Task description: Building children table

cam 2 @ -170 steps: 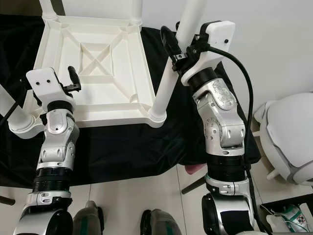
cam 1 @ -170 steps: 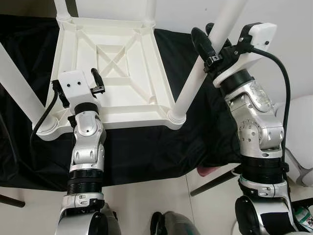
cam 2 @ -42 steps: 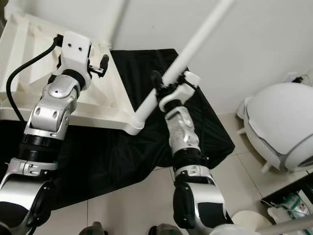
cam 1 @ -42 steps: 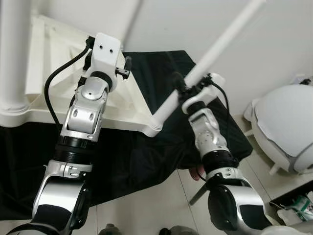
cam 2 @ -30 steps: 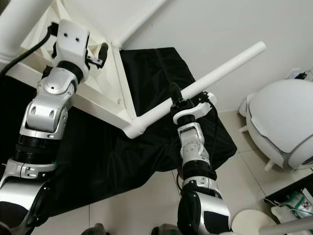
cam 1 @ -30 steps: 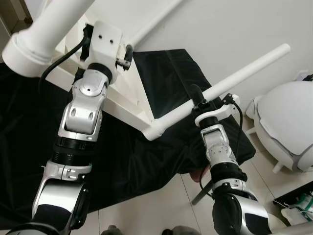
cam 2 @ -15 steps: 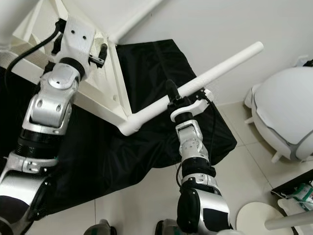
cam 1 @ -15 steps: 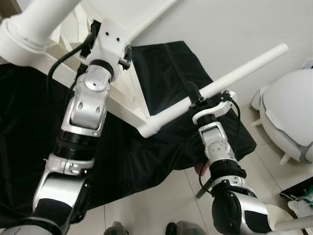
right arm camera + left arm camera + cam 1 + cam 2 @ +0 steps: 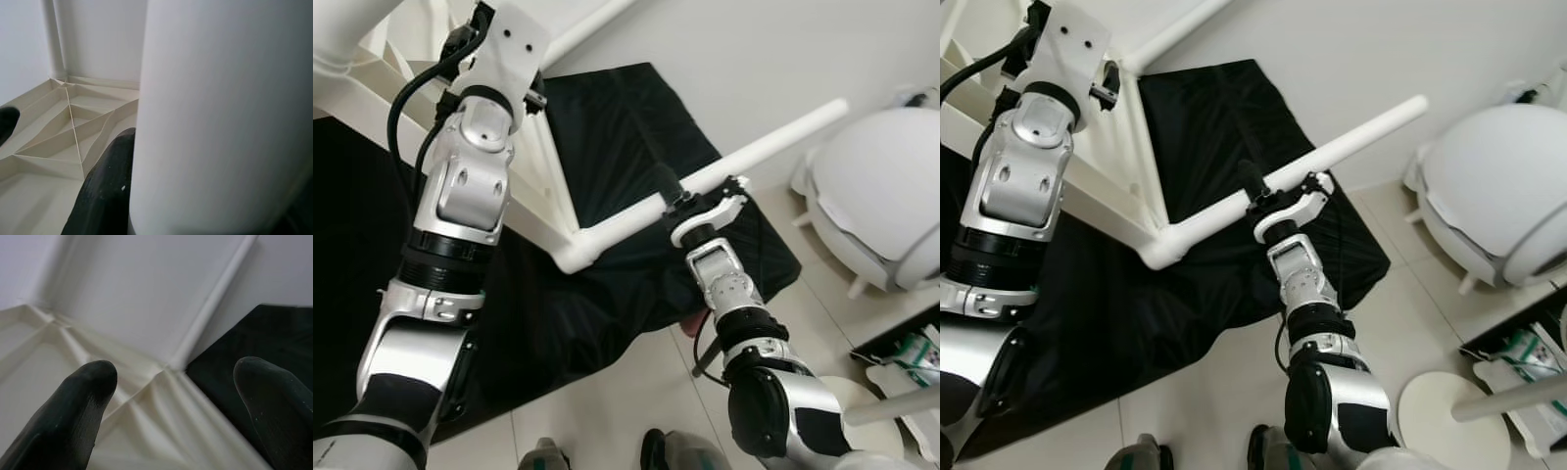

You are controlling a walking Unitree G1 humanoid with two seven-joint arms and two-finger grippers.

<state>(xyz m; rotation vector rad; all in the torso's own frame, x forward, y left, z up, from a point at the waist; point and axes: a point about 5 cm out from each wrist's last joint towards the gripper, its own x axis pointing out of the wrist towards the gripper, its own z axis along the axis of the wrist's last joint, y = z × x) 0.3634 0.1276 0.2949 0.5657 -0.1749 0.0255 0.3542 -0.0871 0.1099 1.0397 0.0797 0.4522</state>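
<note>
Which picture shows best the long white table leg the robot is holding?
The left eye view: the whole table leg runs from the table's corner to its free end, with the right gripper clamped around it. The right eye view shows much the same. The right wrist view shows a close white stretch beside one black finger.

a work table on a pale tiled floor point(image 9: 597, 411) carries a black cloth point(image 9: 636, 274), spread and rumpled, with the tilted white table point(image 9: 1126, 147) above it.

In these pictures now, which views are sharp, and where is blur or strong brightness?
Left eye view: mostly sharp; the white table leg is bright but readable. Left wrist view: the left gripper fingertips are soft, close to the lens. Right wrist view: the leg is a blurred, featureless white mass beside a dark finger.
</note>
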